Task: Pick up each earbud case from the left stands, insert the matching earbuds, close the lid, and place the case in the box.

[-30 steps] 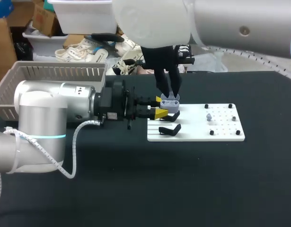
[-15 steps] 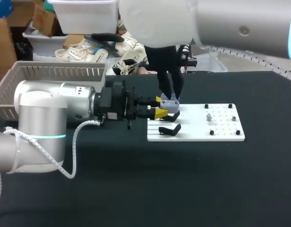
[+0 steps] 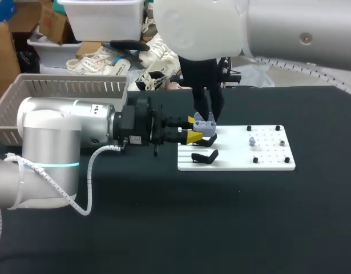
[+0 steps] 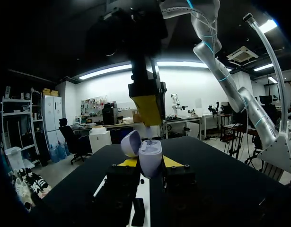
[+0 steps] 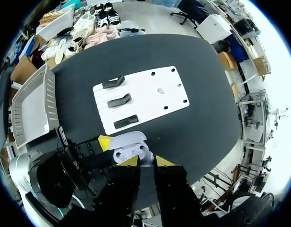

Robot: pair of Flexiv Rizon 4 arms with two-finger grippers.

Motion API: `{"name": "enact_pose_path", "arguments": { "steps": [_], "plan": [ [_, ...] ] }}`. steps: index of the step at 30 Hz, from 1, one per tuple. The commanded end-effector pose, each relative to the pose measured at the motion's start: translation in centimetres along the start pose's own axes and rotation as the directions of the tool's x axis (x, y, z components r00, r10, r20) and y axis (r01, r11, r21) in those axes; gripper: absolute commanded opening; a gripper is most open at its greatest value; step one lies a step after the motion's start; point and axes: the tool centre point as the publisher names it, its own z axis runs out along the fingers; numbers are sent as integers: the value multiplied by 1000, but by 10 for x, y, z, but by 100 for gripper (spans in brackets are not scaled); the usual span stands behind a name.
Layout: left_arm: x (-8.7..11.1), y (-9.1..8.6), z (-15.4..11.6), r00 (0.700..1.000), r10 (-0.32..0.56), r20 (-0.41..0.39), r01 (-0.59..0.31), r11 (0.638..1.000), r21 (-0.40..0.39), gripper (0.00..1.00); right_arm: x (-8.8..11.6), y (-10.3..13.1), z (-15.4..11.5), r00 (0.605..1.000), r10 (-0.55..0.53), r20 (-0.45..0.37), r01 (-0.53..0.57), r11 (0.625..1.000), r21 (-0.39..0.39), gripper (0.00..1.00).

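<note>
At the left edge of the white board (image 3: 266, 162), past its nearest black stand (image 3: 204, 155), the left hand (image 3: 193, 129) clamps the open lavender earbud case (image 3: 205, 124) from both sides. The right hand (image 3: 208, 114) hangs just over the case; it grips an earbud. The slatted box (image 3: 27, 91) lies beyond the board, far left.

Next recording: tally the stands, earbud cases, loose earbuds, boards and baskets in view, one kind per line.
black stands: 3
earbud case: 1
loose earbuds: 2
white board: 1
basket: 1
Total: 8
</note>
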Motion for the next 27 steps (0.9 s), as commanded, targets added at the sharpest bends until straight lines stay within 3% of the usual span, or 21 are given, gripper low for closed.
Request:
{"name": "enact_pose_path", "arguments": {
  "steps": [1, 27],
  "plan": [
    [1, 0, 0, 1000, 1, 2, -1, 1000, -2, 0, 2, -2, 1, 1000, 1, 9, -1, 1000, -9, 0],
    [1, 0, 0, 1000, 1, 2, -1, 1000, -2, 0, -2, 5, 8, 1000, 3, 8, -3, 1000, -3, 0]
  ]
}}
